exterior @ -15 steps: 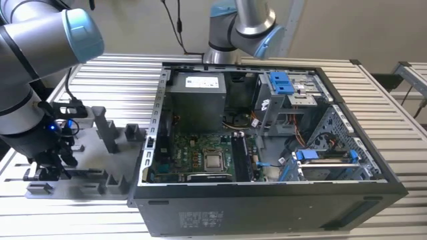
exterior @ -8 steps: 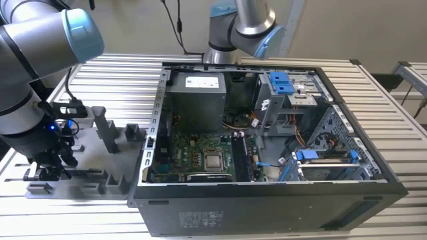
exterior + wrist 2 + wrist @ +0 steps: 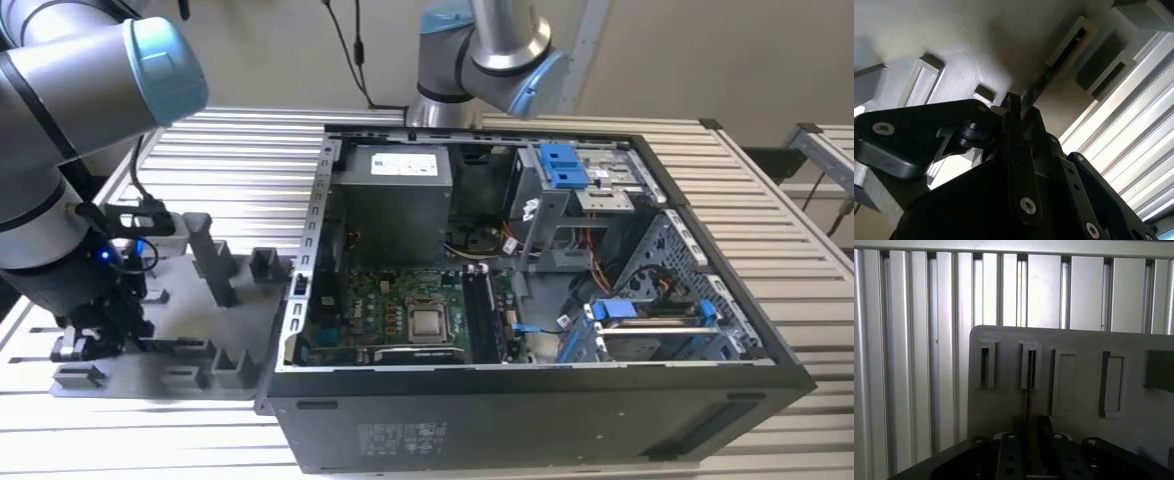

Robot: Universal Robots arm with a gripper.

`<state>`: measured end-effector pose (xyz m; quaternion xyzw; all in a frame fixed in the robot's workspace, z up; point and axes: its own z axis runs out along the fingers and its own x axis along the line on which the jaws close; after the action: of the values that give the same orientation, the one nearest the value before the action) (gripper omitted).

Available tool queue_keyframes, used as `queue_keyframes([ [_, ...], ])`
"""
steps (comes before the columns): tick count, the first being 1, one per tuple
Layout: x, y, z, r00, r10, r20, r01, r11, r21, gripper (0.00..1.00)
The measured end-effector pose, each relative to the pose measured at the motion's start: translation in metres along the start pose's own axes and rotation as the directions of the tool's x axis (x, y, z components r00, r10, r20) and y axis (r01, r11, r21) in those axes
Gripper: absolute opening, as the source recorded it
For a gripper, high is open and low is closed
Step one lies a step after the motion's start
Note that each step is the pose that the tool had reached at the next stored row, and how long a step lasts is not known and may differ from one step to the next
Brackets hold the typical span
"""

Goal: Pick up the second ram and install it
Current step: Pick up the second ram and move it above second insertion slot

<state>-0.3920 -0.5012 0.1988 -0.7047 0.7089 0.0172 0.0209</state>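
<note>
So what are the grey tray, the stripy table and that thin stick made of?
Grey tray: looks like matte plastic, grainy, no shine. Table: probably aluminium, pale ribbed slats with soft sheen. Second ram: dark, thin, edge-on; likely circuit board, unconfirmed.

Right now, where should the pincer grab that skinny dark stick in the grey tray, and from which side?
Pinch the two flat faces of the end sticking out of the slot. The second ram stands on edge in a narrow slot of the grey tray, so probably come straight down from above, where the pincer hangs.
</note>
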Motion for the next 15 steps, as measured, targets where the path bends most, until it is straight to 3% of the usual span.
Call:
queue_keyframes([
  [4, 0.0000, 0.0000, 0.0000, 1.0000, 0.000, 0.0000, 0.000, 1.0000, -0.0001, 0.14],
  [11, 0.0000, 0.0000, -0.0007, 1.0000, 0.000, 0.0000, 0.000, 1.0000, 0.0000, 0.14],
  [15, -0.0005, 0.0000, -0.0095, 1.0000, 0.000, 0.0000, 0.000, 1.0000, -0.0001, 0.14],
])
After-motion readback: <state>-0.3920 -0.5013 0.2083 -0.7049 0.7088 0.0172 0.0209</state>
